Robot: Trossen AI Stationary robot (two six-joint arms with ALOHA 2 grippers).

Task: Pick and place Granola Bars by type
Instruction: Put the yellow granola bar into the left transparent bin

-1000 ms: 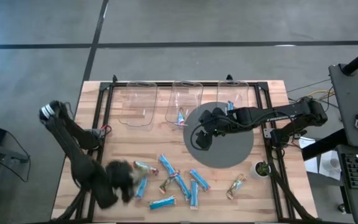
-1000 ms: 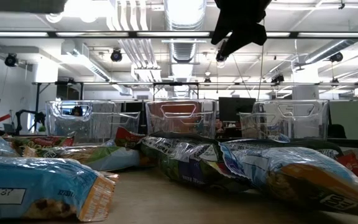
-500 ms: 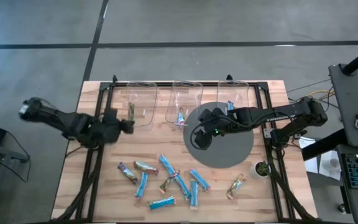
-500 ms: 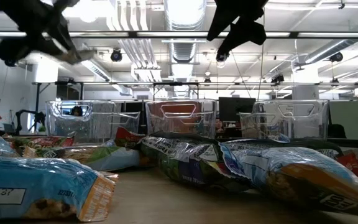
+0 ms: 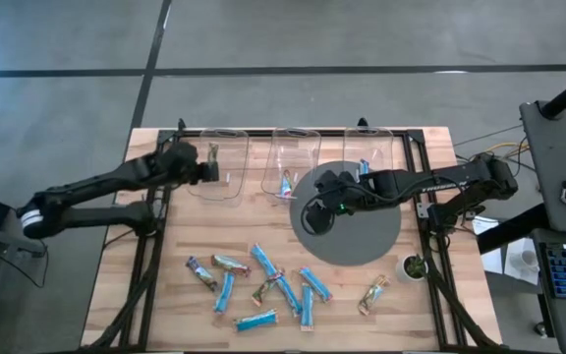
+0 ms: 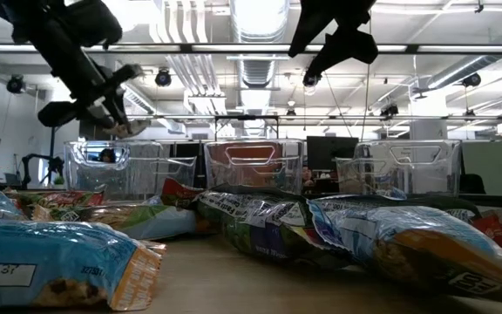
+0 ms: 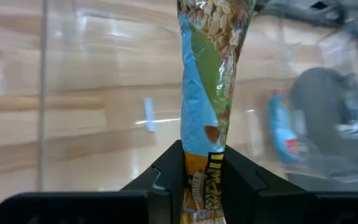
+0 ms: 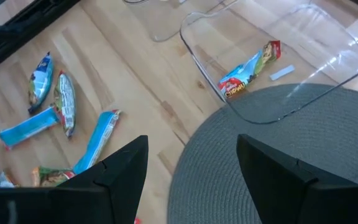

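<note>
Left wrist view showed the left gripper (image 7: 201, 171) pinching a light, crinkly granola bar (image 7: 210, 81) by its end over the left bin (image 5: 217, 167).

— What do the robot's arms look like?
— Both are dark, slim and jointed. The left arm (image 5: 96, 187) has a pale band at its elbow; the right arm (image 5: 430, 181) carries small white lettering.

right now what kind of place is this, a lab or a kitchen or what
Most likely a robotics lab or open workshop. Bare ducts and strip lights run across the ceiling, desks with monitors fill the room behind, and the wooden table stands on a plain concrete floor.
</note>
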